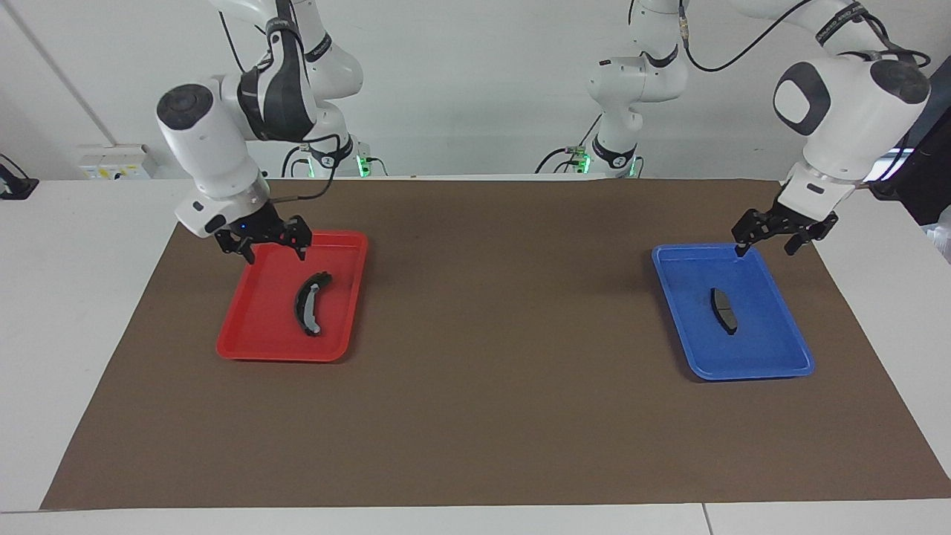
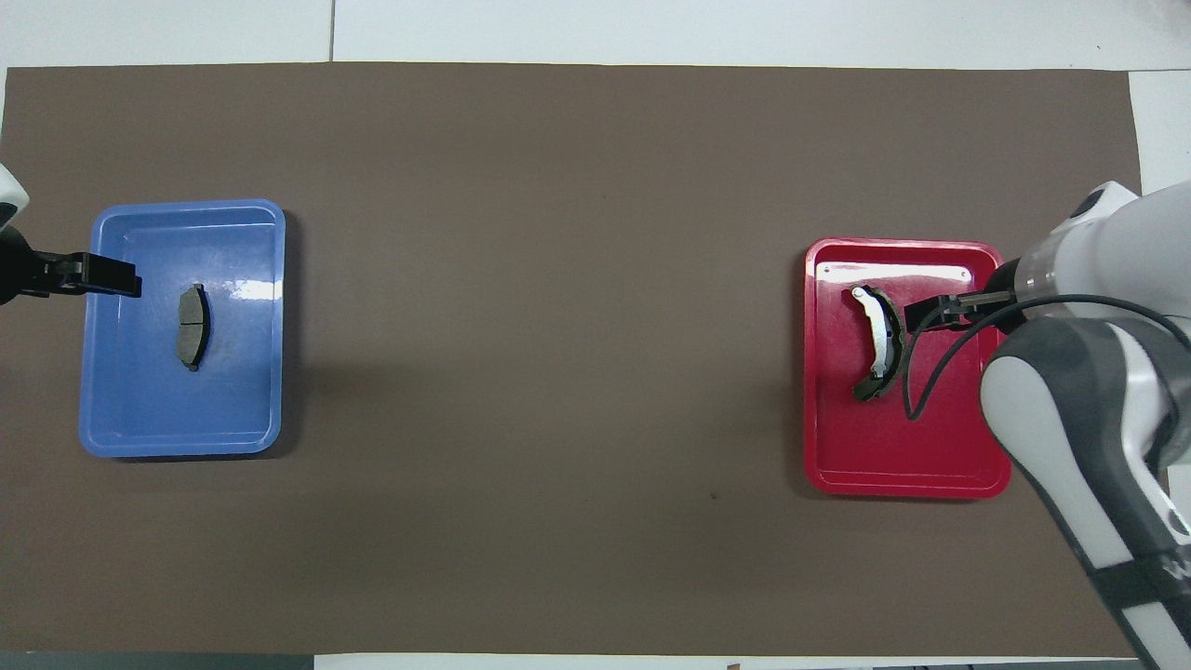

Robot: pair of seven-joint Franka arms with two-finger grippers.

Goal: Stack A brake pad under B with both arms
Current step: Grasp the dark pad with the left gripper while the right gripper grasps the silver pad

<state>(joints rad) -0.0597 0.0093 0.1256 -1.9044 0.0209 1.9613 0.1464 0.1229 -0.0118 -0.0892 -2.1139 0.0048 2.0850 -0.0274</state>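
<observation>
I see the desk [image 1: 44, 312] covered by a brown mat [image 1: 490, 416], and the whole middle stretch between the two trays is open mat with lots of room to move. The red tray [image 1: 245, 338] sits toward the right arm's end, the blue tray [image 1: 773, 357] toward the left arm's end, well apart, both inside the mat's edges.

My right gripper [image 1: 273, 247] hangs over the red tray, fingers spread wide, holding nothing. My left gripper [image 1: 765, 241] hangs over the blue tray, near the mat's edge at that end, fingers wide too, empty.

B [image 1: 310, 303] lies flat in the red tray, just off centre: a black, strongly curved crescent with a pale strip along it, not touching the rim. In the overhead view B [image 2: 877, 342] sits just beside the right gripper's tips.

A brake pad [image 1: 723, 310] lies flat mid blue tray, short, dark grey, lens-shaped, thin line across the middle, clear of the walls on all sides.
</observation>
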